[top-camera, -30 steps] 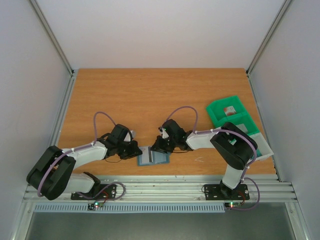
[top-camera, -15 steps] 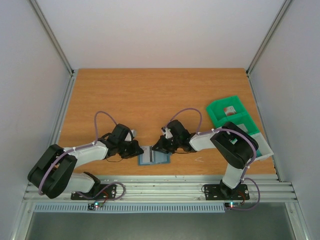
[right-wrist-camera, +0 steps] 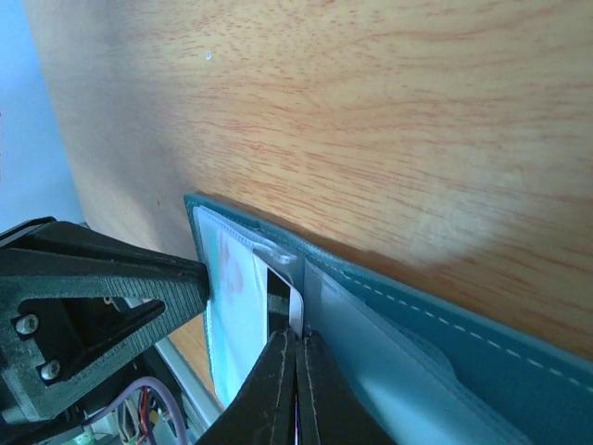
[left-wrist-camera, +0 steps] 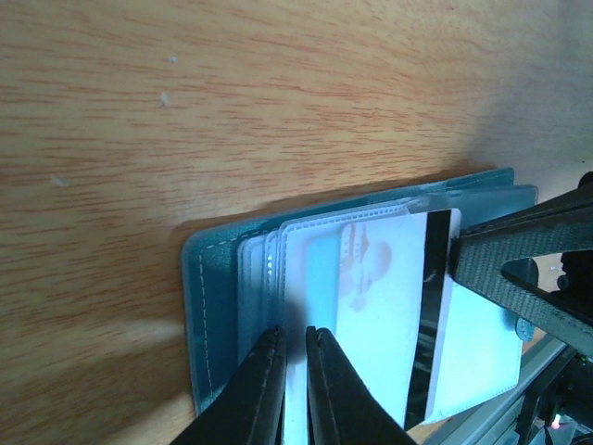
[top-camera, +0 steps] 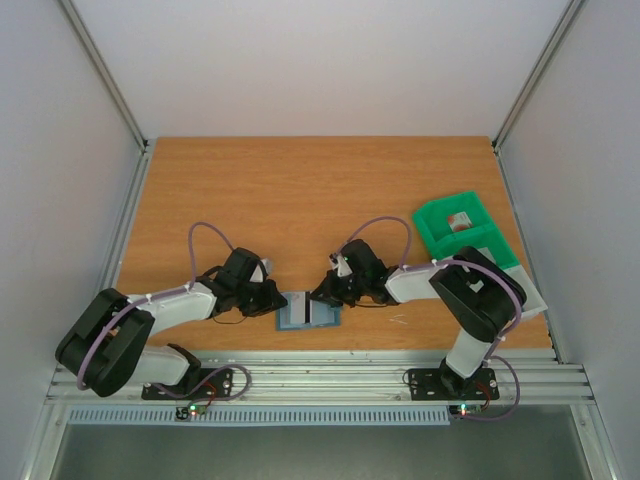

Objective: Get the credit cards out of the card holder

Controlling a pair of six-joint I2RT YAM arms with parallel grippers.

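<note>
The blue-grey card holder (top-camera: 308, 313) lies spread open near the table's front edge, between my two grippers. In the left wrist view its cover (left-wrist-camera: 211, 306) holds clear sleeves. A white credit card (left-wrist-camera: 384, 297) with a black stripe sticks partway out of one sleeve to the right. My left gripper (left-wrist-camera: 295, 331) rests over the holder's left panel, its jaws a narrow gap apart with pale sleeve showing between them. My right gripper (right-wrist-camera: 296, 334) is shut on the card's (right-wrist-camera: 239, 315) striped edge, over the holder's fold (right-wrist-camera: 445, 306). From above, the left gripper (top-camera: 275, 302) and the right gripper (top-camera: 323, 297) flank the holder.
A green two-compartment bin (top-camera: 440, 232) stands at the right with a small red-and-white item (top-camera: 460, 220) in its far compartment. A pale flat piece (top-camera: 527, 292) lies by the right arm. The metal rail (top-camera: 330, 375) runs just in front of the holder.
My right gripper has drawn a little to the right, bringing the striped card further out of its sleeve. The left jaws have parted slightly.
</note>
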